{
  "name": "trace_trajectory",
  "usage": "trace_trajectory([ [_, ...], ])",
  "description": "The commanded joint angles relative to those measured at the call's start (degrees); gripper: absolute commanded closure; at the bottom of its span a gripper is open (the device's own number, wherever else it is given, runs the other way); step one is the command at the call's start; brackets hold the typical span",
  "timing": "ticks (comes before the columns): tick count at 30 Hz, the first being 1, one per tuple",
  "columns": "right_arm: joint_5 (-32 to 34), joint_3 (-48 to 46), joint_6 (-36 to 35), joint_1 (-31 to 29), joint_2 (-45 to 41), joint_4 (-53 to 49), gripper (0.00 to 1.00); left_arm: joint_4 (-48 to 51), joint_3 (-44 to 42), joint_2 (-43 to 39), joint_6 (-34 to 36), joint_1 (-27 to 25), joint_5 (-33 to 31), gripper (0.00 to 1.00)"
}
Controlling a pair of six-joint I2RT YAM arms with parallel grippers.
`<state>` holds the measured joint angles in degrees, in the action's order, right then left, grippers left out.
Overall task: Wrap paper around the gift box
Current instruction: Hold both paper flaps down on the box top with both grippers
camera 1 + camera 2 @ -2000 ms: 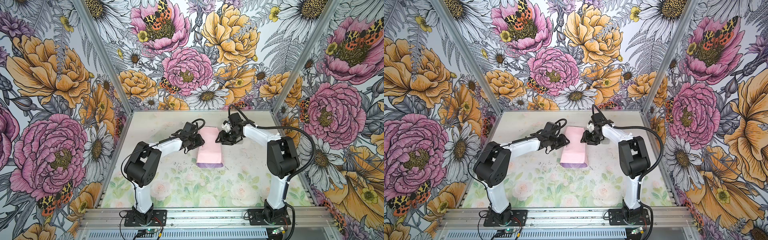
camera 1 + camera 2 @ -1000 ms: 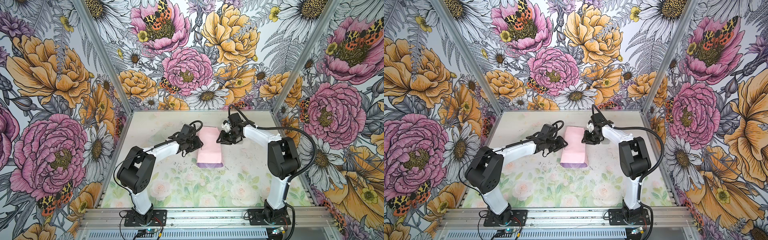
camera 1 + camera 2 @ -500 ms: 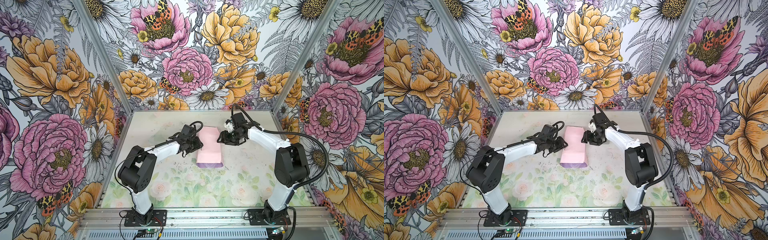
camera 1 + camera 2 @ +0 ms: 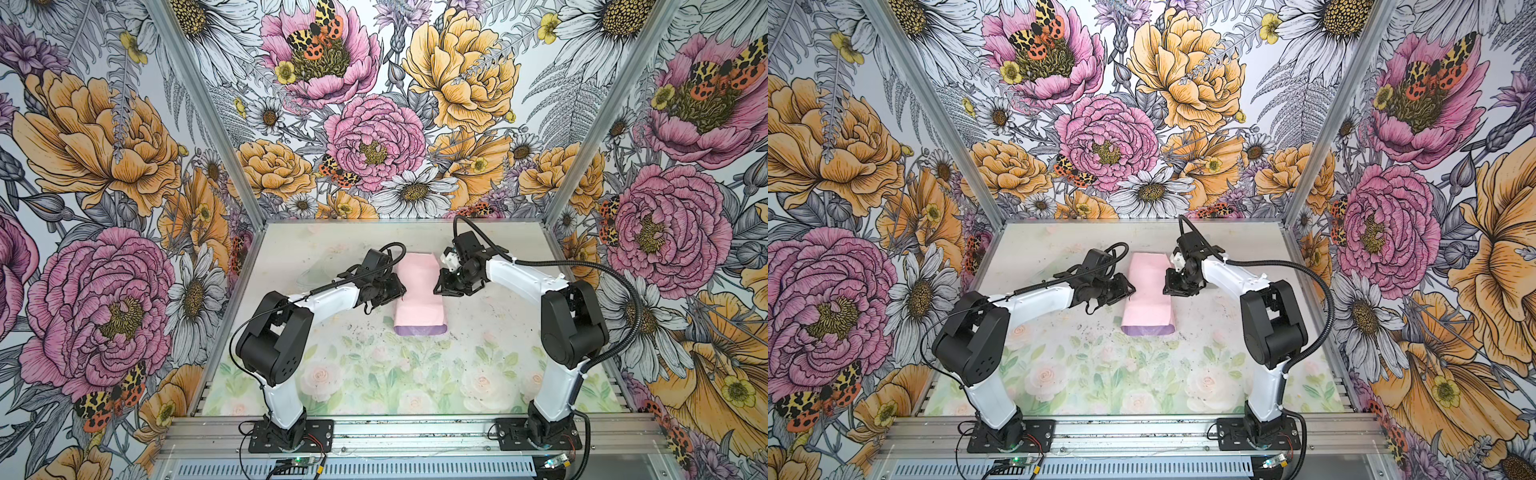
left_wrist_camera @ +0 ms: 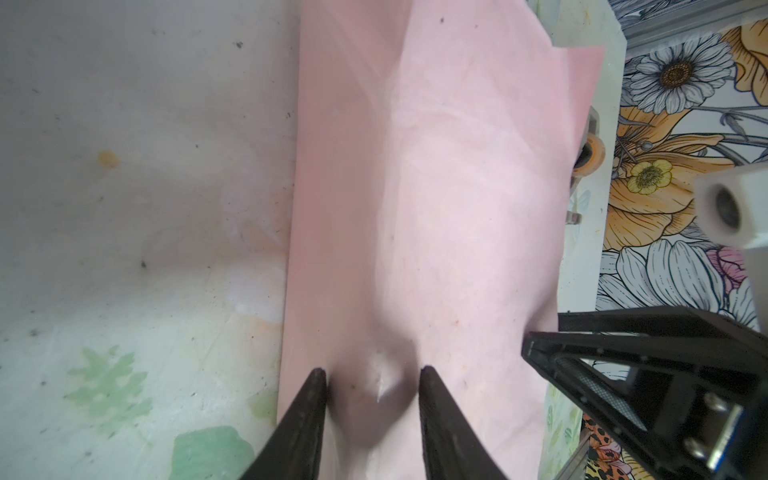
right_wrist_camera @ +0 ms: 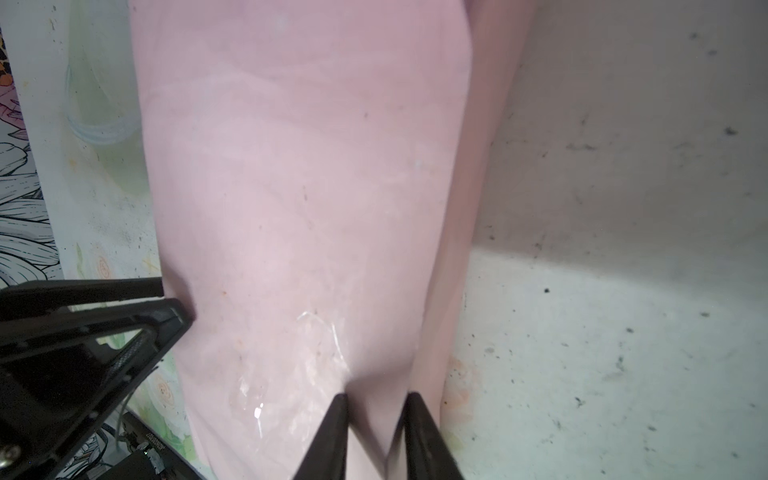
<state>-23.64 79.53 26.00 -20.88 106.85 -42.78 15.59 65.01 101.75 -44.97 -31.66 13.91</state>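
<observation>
"Paper point(image 4: 419, 291) lies folded into a long pink parcel in the middle of the table point(image 4: 374, 365), with a lilac strip point(image 4: 419, 330) at its near end. Where is the gift box?"

"Inside the fold, I judge. No blue shows on the parcel in any view."

"And the grippers?"

"The left gripper point(image 4: 400, 292) reaches in from its side. Its fingers point(image 5: 318, 386) are spread and both tips press the top face, with a pucker between them. It grasps nothing. The right gripper point(image 4: 438, 288) meets the opposite edge. Its fingers point(image 6: 338, 409) stand only slightly apart on the paper, and I cannot tell whether they nip a fold or merely rest."

"What worries you?"

"The clear tape point(image 6: 320, 353) beside the right tips looks crinkled, not pressed flat. If an arm lifts off sharply, the tape may cling to a tip and peel, and the overlap would spring open. Tips dragged sideways could tear so thin a sheet. The ends look not yet folded in, so a push along the parcel might slide the box out."
</observation>
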Motion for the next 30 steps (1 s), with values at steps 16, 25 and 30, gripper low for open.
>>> trace_trajectory([
  [16, 3.2, -1.2, -0.2, -0.2, 0.0, 0.1, 0.76, -2.2, -2.7, -2.7, -0.9, -0.1, -0.7, 0.58],
  [25, 3.2, -1.0, -0.2, -0.4, -0.6, 0.1, 0.78, -2.2, -3.1, -1.3, -0.3, -0.5, -1.7, 0.64],
  [30, 3.6, 0.0, -0.2, -0.4, -2.3, 0.0, 0.71, -0.8, -2.0, -3.5, 0.3, -0.2, -2.7, 0.6],
])
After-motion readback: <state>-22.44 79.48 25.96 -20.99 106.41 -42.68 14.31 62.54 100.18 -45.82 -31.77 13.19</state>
